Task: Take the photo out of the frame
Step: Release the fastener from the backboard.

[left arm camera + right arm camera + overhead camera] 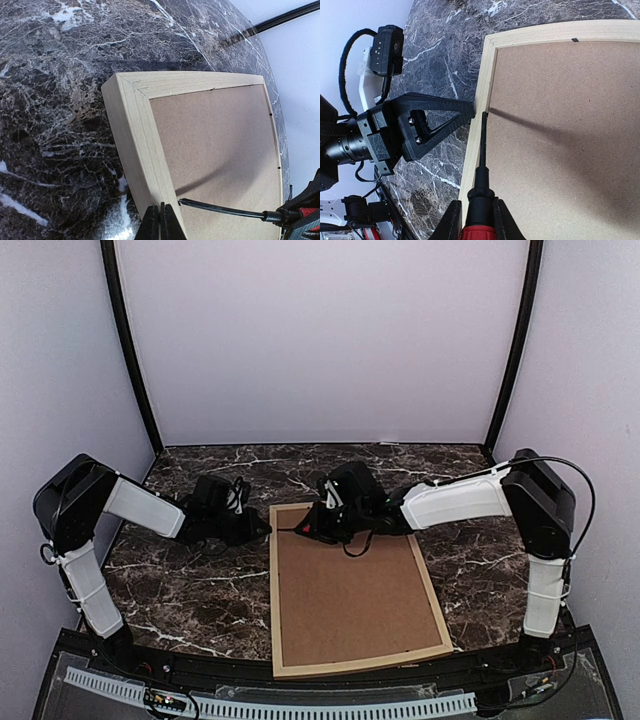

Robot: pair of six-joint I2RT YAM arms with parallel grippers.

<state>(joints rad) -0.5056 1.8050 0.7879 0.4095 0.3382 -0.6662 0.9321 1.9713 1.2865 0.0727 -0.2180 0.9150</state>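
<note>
Brown fibreboard backing fills the thin light-wood rectangular frame, which lies face down on the dark marble table. I judge the cat photo is hidden beneath, nothing freed yet. My right gripper clamps a red-handled screwdriver, tip at the left rail. My left gripper, pinched closed, braces that rail.

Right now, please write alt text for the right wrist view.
The right pincer holds a red-handled screwdriver, its tip at the seam between the frame and the backing board. The shut left pincer touches the frame's outer edge.

Arms black-jointed, white link shells; looped black cables; left gripper black, triangular-trussed.
</note>
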